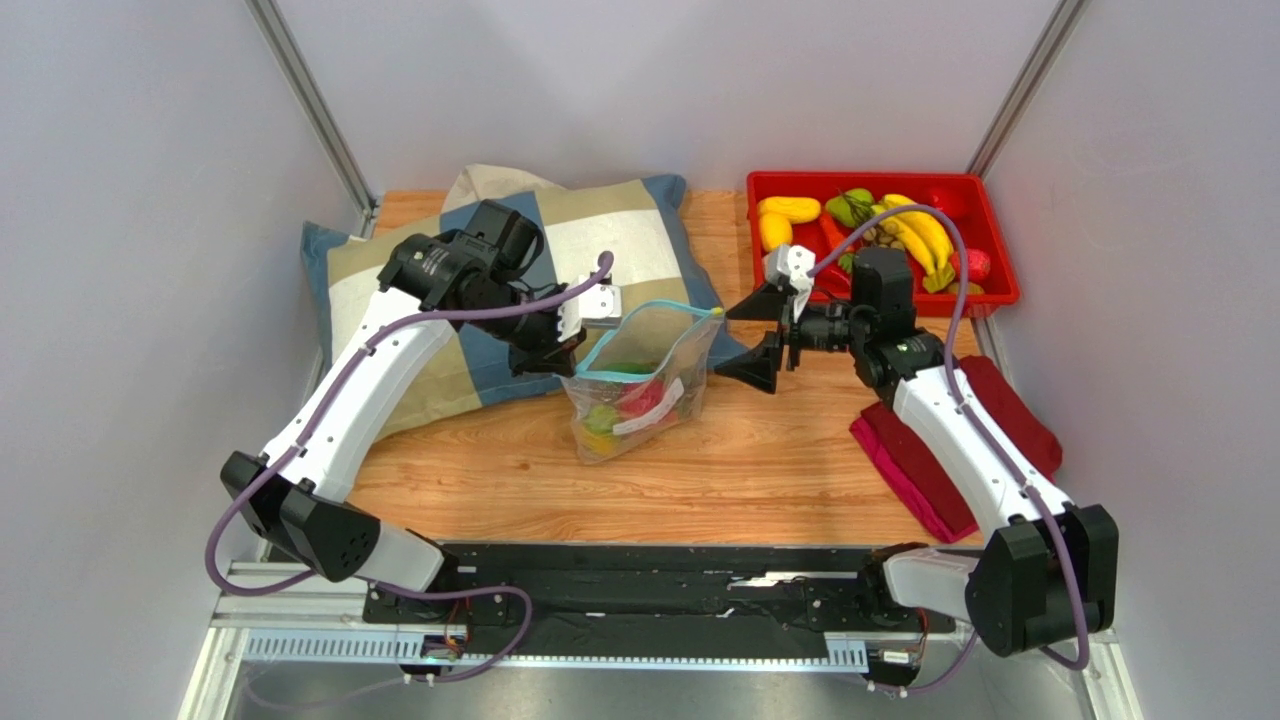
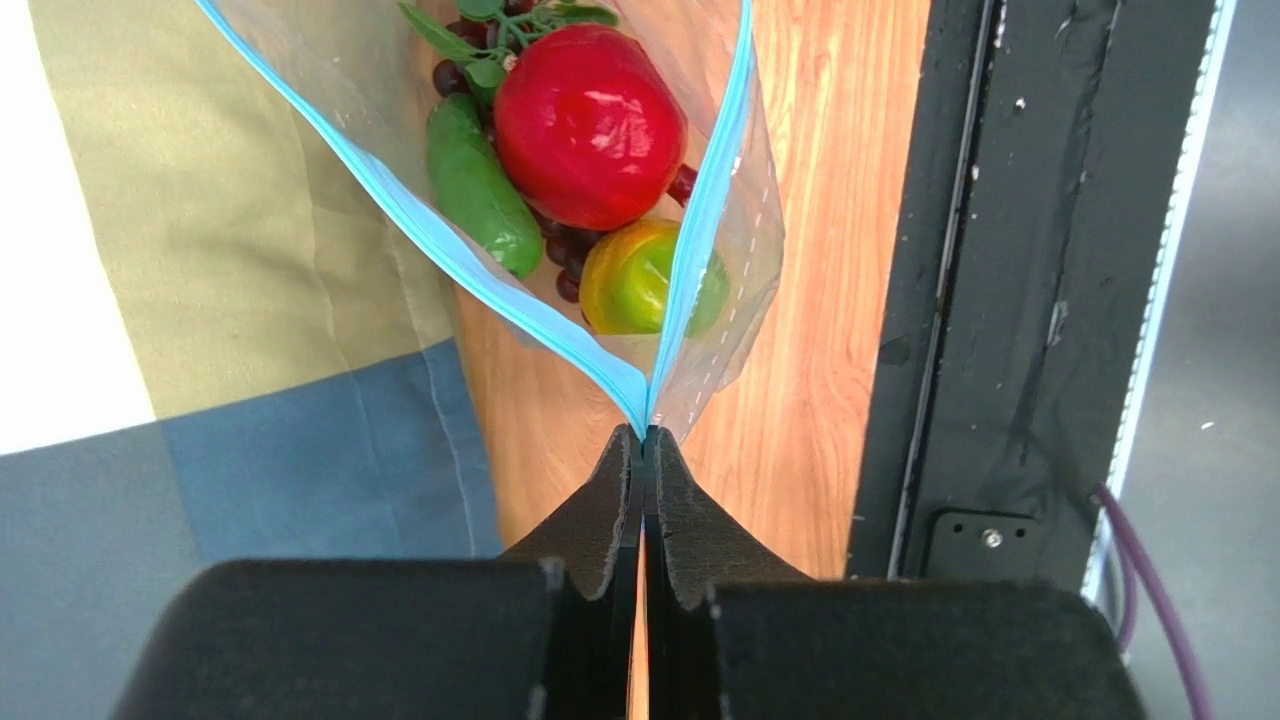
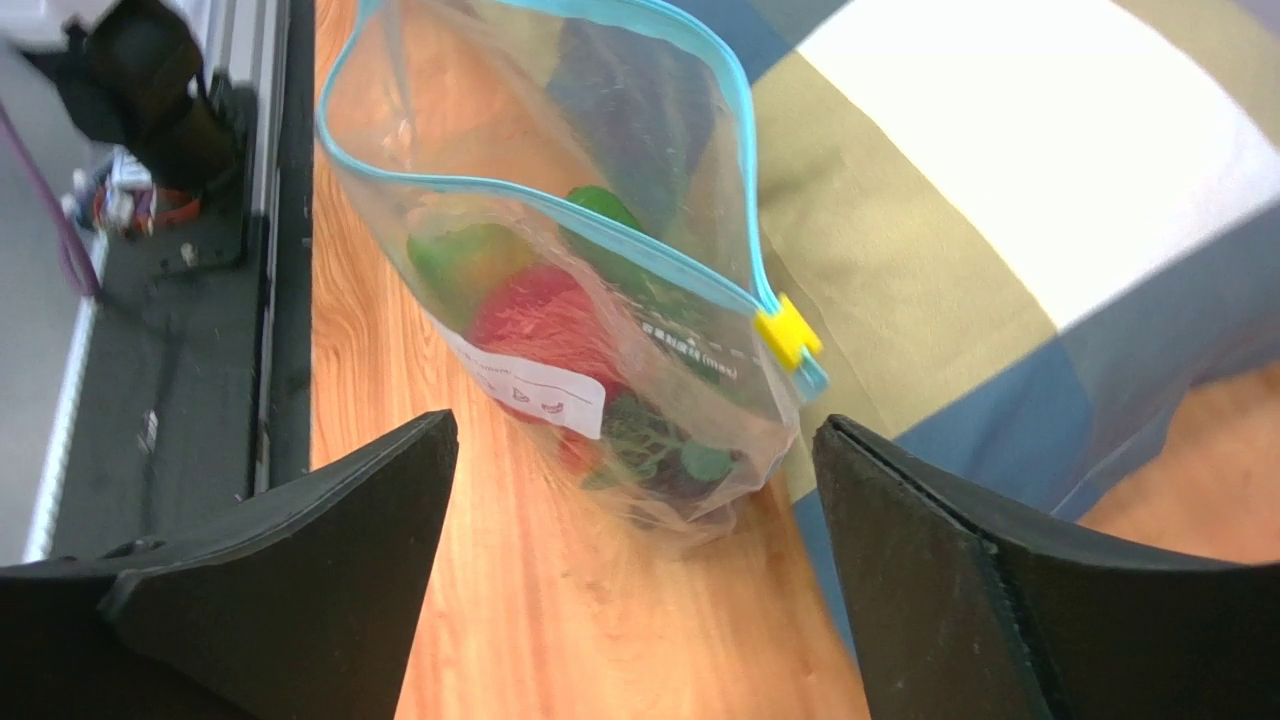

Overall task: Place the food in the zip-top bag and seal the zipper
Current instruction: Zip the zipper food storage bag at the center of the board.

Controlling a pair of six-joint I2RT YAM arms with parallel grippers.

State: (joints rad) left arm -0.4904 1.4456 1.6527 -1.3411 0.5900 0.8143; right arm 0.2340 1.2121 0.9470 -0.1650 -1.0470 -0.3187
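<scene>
The zip-top bag (image 1: 639, 387) stands on the wooden table with its mouth open upward. Food lies inside it: a red piece (image 2: 589, 128), a green piece (image 2: 475, 180), a yellow-green piece (image 2: 639, 281) and dark grapes. My left gripper (image 1: 579, 356) (image 2: 646, 443) is shut on the left corner of the light blue zipper (image 2: 496, 285). The zipper (image 3: 601, 233) carries a yellow slider (image 3: 787, 333) at its other end. My right gripper (image 1: 756, 333) (image 3: 633, 425) is open just right of the bag, with nothing between its fingers. More food, bananas (image 1: 917, 225) among it, sits in the red tray.
The red tray (image 1: 999, 240) stands at the back right. A checked pillow (image 1: 646, 225) lies behind and left of the bag. A dark red cloth (image 1: 939, 488) lies under the right arm. The black base rail (image 1: 646, 578) runs along the near edge.
</scene>
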